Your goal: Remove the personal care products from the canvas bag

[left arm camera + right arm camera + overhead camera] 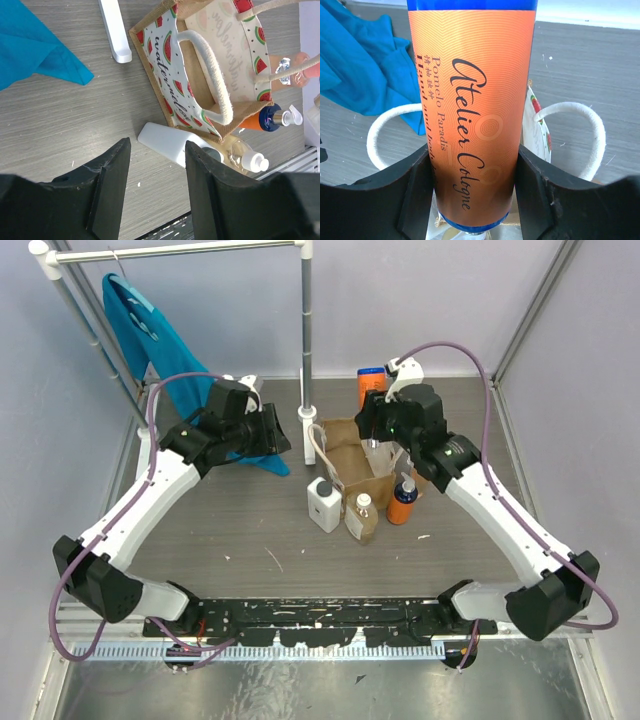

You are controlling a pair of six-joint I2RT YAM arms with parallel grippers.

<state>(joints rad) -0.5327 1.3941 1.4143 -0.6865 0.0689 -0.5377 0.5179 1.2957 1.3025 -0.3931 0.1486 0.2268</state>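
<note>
We're well into this one. Three products stand out on the desk (pixel 250 530), lined up just in front of the canvas bag (pixel 165 65): the white bottle (pixel 323 504), the amber bottle (pixel 362 520) touching or nearly touching it, and the orange pump bottle (pixel 403 505) at the bag's right corner. The fourth is in the air. The right tool (pixel 476 175) is closed onto the orange tube (pixel 472 100), both fingers pressed flat against its sides, and holds it upright over the bag's mouth with the cord handles (pixel 569 105) looping out on either side below. The left tool (pixel 157 150) is partly open with nothing in it, low over the desk on the bag's left side, near the teal cloth (pixel 30 45).

What's left, by our reckoning: carry that tube clear, set it down, and confirm the bag holds nothing more.

The views split the work here. From above we get the row of bottles, but the right arm covers part of the bag's opening. The right wrist camera gives us the grip and the tube's label and little else, since the tube fills the view. The left wrist camera looks into the bag from the side, and what shows of the interior is bare brown lining. It also catches a pinkish bottle (pixel 302 62) past the bag's far wall. We can't tell from here whether it stands on the desk.
</note>
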